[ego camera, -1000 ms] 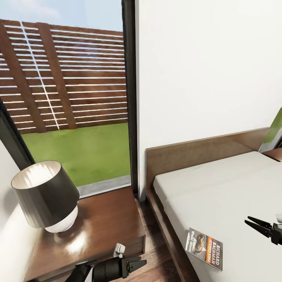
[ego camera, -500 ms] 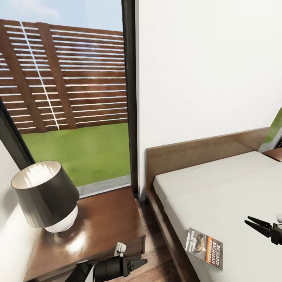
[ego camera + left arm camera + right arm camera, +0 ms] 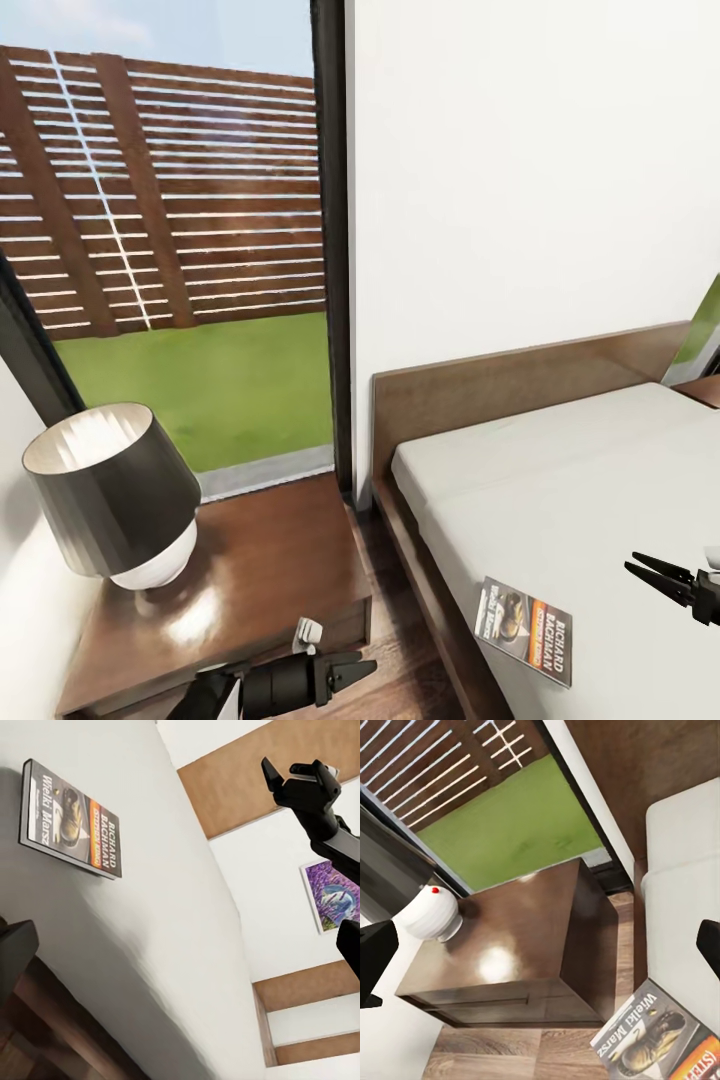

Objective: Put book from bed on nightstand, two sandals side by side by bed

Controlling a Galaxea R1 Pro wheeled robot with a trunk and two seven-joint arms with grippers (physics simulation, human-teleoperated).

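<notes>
Dark-shaded white-based lamp point(image 3: 112, 495) sitting on glossy brown nightstand point(image 3: 270, 570), dark paperback book point(image 3: 524, 617) lying on grey mattress bed point(image 3: 560, 490) edge, left gripper point(image 3: 345, 672) hovering low between them, right gripper point(image 3: 650, 572) hanging over mattress, both jaws standing apart.

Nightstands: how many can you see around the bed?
2. One nightstand stands at the near side of the bed, under the lamp by the window. A corner of a second peeks in at the bed's far side, mostly cut off.

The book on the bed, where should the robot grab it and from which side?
The book lies flat near the mattress edge, so probably its thin edge nearest the bed's side, approached low from there, one finger sliding under. The right gripper hovers closest.
</notes>
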